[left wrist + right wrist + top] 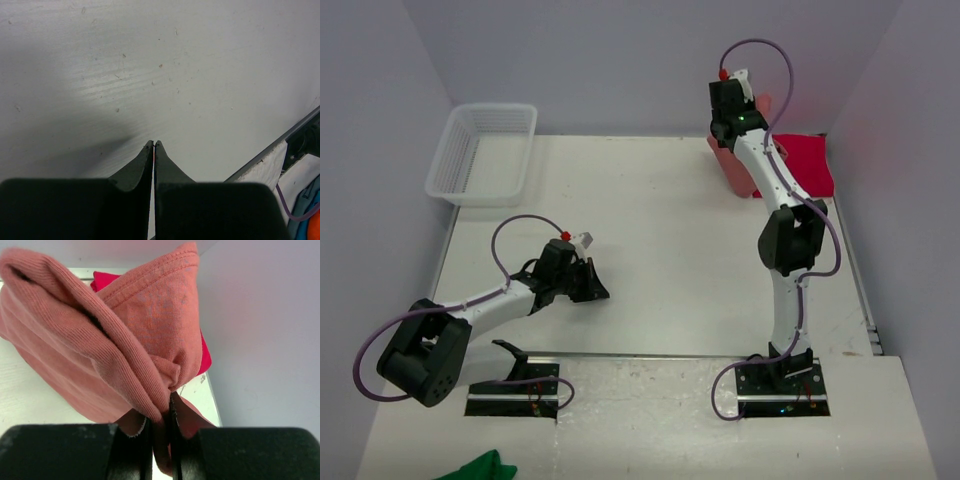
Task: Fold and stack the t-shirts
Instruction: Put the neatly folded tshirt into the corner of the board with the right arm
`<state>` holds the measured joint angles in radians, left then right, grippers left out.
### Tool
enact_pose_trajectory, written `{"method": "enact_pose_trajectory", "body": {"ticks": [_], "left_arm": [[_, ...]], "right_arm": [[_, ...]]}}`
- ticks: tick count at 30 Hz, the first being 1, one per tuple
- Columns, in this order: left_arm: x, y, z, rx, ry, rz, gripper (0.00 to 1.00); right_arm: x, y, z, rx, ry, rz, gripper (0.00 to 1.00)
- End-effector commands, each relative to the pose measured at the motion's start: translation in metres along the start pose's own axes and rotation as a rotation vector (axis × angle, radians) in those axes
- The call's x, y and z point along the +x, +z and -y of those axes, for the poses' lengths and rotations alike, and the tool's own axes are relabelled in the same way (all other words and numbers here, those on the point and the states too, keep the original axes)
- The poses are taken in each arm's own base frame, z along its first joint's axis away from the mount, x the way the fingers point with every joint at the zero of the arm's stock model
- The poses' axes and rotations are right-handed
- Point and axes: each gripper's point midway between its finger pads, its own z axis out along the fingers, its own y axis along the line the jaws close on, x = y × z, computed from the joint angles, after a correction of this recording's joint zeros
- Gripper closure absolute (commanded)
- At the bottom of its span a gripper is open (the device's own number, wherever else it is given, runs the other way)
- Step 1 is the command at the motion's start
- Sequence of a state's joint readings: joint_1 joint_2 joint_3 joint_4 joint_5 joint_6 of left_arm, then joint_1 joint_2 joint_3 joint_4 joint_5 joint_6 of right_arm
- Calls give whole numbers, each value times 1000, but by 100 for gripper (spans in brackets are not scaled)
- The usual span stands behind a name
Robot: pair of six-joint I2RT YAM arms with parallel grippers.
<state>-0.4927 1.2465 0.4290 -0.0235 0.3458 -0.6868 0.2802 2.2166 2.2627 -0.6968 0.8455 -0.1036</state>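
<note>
Over the white table [650, 230] my left claw [154, 146] hangs pressed together, empty, while at the far right corner my right claw [167, 407] pinches a bunched edge of the dusty salmon-red cotton t-shirt [100, 355], limp and light I judge and better taken by its hem, beside the crimson cotton t-shirt [807, 165].

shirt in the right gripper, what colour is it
Dusty salmon-red. The shirt shows best in the right wrist view, bunched and pinched in the right gripper.

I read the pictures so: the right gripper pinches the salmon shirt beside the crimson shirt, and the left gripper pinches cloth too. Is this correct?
Not quite. The left gripper is shut on nothing over the table, as the left wrist view shows. The right gripper does pinch the salmon shirt beside the crimson shirt.
</note>
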Motion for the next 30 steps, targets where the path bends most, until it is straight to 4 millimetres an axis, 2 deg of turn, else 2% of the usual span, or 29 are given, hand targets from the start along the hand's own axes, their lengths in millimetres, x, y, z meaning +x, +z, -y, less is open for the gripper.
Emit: {"method": "enact_pose_trajectory", "body": {"ticks": [1, 16, 30], "left_arm": [[-5, -2, 9, 42, 40, 23, 99], [-2, -1, 8, 43, 37, 17, 98], [0, -1, 7, 43, 38, 15, 98]], "right_arm": [[-27, -27, 43, 39, 128, 69, 100], [-22, -27, 58, 92, 142, 55, 100], [1, -8, 61, 122, 146, -2, 100]]}}
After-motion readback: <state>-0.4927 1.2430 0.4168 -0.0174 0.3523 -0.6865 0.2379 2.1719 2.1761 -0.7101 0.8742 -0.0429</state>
